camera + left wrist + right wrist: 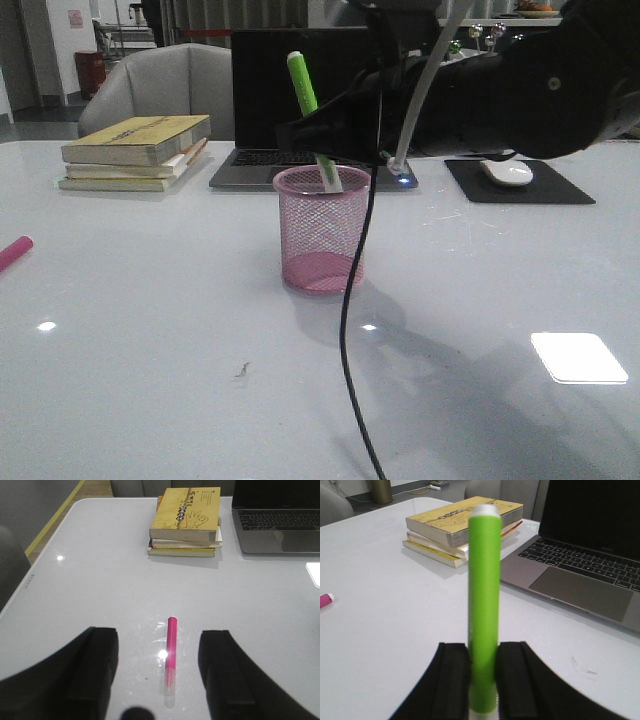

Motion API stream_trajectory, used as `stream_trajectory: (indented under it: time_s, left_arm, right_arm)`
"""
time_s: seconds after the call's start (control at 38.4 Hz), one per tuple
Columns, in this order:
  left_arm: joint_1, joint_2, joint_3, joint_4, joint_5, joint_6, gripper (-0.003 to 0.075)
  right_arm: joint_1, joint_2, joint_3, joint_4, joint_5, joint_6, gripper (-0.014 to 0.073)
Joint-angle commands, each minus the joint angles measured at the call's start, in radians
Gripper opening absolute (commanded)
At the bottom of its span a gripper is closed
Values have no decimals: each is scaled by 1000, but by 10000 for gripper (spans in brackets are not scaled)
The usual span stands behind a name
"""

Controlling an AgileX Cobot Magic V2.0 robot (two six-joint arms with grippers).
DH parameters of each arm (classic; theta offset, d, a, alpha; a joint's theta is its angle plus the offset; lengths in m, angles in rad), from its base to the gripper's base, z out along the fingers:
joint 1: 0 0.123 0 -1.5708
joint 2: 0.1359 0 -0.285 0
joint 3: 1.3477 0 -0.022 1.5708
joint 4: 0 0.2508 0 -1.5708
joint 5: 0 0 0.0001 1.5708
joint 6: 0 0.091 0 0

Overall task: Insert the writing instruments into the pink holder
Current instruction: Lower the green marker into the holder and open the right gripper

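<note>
Currently we hold the lime green marker (303,88) in the right gripper (483,680), whose fingers (455,680) are clamped against both sides of the barrel. In the front view the marker stands tilted slightly left at centre frame, its lower end inside the pink holder (322,243) and its upper part well above the rim. The holder stands upright on the white worktop (150,350), in front of the laptop (290,110).

Our left gripper (157,675) hovers above the worktop with its fingers (95,670) spread wide and gripping nothing. The magenta-pink marker (171,652) lies flat between them in the lower centre of the left wrist view; in the front view it shows at the far left edge. A stack of books (137,152) sits at upper left, and a mouse (507,171) rests on a black pad (520,185) at right.
</note>
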Motion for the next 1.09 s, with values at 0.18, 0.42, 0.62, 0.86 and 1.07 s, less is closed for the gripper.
stream_trajectory:
  time_s: [0.18,0.42,0.62,0.86,1.07]
  left_arm:
    - [-6,-4,-31,2,-84,-4,428]
    - [-6,-4,-31,2,-84,-4,428]
    - [-6,-4,-31,2,-84,-4,428]
    - [-6,-4,-31,2,-84,-4,429]
    - [-6,-4,-31,2,-84,-4,428]
  right_arm:
    - [-1,-53,-23,-6,-57,-3,362]
    - [-49,-242,-24,-6,138,-128,276]
    - [-268,-554,-25,-2,478,-151,277]
    - [-573,-826,-18,-2,950,-151,333]
    - [-577,-981,110,-2,953,-151,332]
